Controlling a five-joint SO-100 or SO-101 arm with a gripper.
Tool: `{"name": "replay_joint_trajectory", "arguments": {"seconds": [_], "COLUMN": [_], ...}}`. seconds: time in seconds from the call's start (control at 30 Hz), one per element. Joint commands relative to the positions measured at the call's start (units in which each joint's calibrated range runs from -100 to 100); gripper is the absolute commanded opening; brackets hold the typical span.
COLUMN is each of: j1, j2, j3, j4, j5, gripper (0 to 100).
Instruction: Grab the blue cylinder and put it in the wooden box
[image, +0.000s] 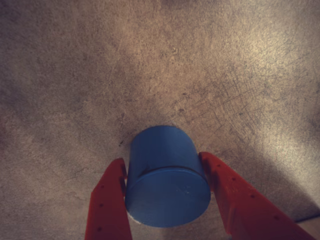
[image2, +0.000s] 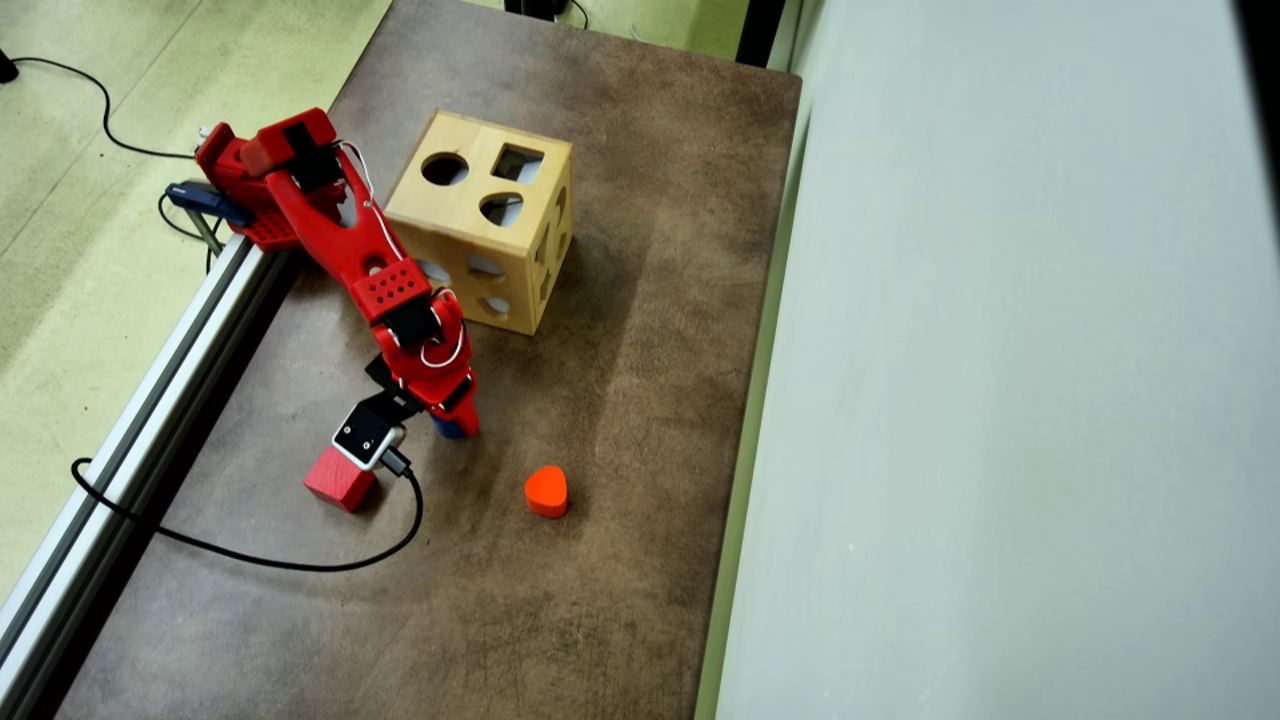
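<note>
Red fingers (image: 107, 200) of the gripper (image: 167, 195) press both sides of the blue cylinder (image: 167, 175), clamped on it over a scuffed brown table (image2: 620, 350); whether it is lifted clear is hard to tell. Seen from overhead, the wooden box (image2: 482, 232) stands near the arm (holes in its faces). A red cube (image2: 340, 480) and an orange rounded triangle lie apart; pale green floor (image2: 90, 230) surrounds the table.

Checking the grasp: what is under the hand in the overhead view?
Only a sliver of the blue cylinder shows beneath the hand; the arm covers the rest. The wrist view shows it between the fingers.
</note>
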Motion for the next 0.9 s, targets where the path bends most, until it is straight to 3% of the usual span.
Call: {"name": "replay_joint_trajectory", "arguments": {"seconds": [0.0,0.87], "j1": [-0.5,0.2], "j2": [-0.8,-2.3], "j3": [-2.7,-2.7], "j4": [-0.6,0.4], "j5": [0.2,0.2], "gripper": [23,23]}}
